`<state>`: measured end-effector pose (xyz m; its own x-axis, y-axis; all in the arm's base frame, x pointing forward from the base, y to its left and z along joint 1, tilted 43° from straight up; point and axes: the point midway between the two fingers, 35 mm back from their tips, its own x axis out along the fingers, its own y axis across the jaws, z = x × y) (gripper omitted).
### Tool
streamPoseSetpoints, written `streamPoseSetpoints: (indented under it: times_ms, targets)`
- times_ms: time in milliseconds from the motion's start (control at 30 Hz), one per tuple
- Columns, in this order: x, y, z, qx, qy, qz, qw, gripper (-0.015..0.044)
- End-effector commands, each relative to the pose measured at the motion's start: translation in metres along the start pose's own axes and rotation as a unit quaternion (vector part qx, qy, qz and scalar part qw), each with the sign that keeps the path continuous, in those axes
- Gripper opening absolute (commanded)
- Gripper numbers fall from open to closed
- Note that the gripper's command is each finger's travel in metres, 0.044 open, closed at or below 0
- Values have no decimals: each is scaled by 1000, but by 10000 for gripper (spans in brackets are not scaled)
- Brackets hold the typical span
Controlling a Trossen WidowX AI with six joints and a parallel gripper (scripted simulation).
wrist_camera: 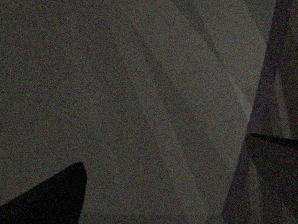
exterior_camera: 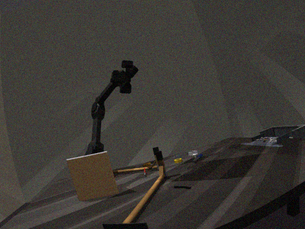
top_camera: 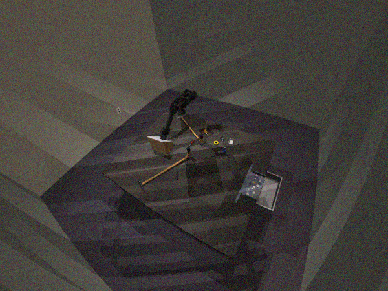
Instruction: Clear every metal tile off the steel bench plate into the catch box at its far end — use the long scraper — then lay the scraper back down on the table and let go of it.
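Note:
My gripper point(top_camera: 191, 94) point(exterior_camera: 128, 76) point(wrist_camera: 166, 157) is open and empty, high above the table beyond the tan panel, away from both tools. The long scraper point(top_camera: 165, 169) point(exterior_camera: 145, 201) has a wooden handle. It lies on the near side of the table, with a dark cross head at its near end and a bent, dark-tipped other end. Several small tiles point(top_camera: 253, 188) point(exterior_camera: 267, 139), mostly pale, lie on the steel plate point(top_camera: 247, 182) point(exterior_camera: 254, 144) at the table's right. The grey-walled catch box point(top_camera: 277, 194) point(exterior_camera: 290, 133) adjoins the plate's far end. No tiles can be made out inside it.
A tan panel point(top_camera: 161, 147) point(exterior_camera: 92, 175) stands before the arm's base. A shorter wooden-handled tool point(top_camera: 191, 127) point(exterior_camera: 134, 169) lies behind. Mid-table are a red-handled item point(top_camera: 192, 143), a yellow ring point(top_camera: 216, 142) point(exterior_camera: 178, 160), a white block point(top_camera: 231, 141) and a blue item point(top_camera: 224, 150).

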<state>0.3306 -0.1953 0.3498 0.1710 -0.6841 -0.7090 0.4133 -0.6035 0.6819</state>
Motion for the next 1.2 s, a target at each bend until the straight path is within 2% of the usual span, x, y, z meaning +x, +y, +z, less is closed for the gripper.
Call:
streamPoseSetpoints:
  times_ms: [0,1000,1167]
  targets:
    - [1,0,1,-2,-1,-1,1000,440]
    - [2,0,0,-5,0,-2,1000,440]
    - [4,-10,-12,-1,19,-20,1000,309]
